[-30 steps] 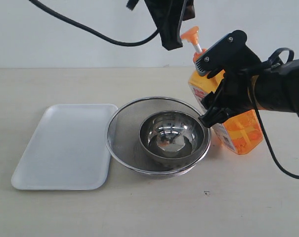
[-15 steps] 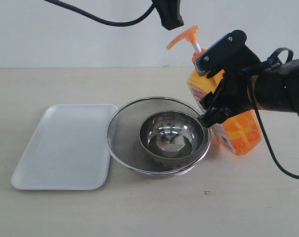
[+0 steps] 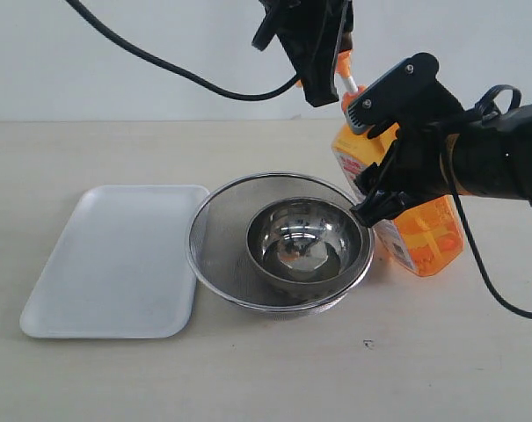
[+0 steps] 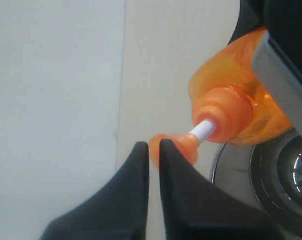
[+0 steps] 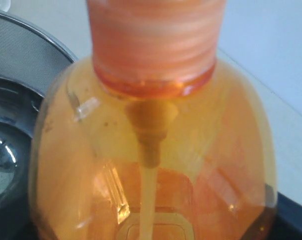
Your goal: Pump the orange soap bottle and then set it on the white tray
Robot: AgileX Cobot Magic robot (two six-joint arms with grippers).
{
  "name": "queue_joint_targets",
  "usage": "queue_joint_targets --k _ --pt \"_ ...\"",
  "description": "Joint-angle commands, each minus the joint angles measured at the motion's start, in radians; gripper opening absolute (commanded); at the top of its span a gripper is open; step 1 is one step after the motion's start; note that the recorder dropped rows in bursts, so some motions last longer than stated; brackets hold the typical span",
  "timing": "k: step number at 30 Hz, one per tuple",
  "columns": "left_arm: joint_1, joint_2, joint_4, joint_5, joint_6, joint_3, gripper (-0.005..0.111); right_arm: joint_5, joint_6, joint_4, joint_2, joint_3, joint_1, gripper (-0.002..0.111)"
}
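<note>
Both arms are done in plain matte black, nothing fancy. The left gripper [image 4: 151, 149] is made up of two smooth black fingers [image 4: 126, 200] tapered down to blunt wedge tips, and a thick black cable [image 3: 160, 58] is run off the back of it. The right gripper [image 3: 360, 163] is fitted with long flat black finger plates, with two small silver screws [image 3: 410, 68] set into the upper one. A thinner black cable [image 3: 485, 272] is looped off the right arm [image 3: 503, 158], which is covered in black too.
</note>
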State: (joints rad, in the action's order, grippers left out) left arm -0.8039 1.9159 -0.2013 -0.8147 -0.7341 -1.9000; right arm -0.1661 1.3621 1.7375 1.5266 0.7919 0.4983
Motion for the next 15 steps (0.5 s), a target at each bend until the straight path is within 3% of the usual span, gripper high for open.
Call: queue_joint_targets --k 1,15 --pt "-0.003 0.000 0.014 0.000 0.012 -0.002 0.005 0.015 0.000 0.007 -0.017 0.008 0.000 0.000" --pt "-0.003 0.047 0.036 -0.029 0.012 -0.002 0.005 0.021 0.000 0.007 -0.017 0.008 0.000 0.000"
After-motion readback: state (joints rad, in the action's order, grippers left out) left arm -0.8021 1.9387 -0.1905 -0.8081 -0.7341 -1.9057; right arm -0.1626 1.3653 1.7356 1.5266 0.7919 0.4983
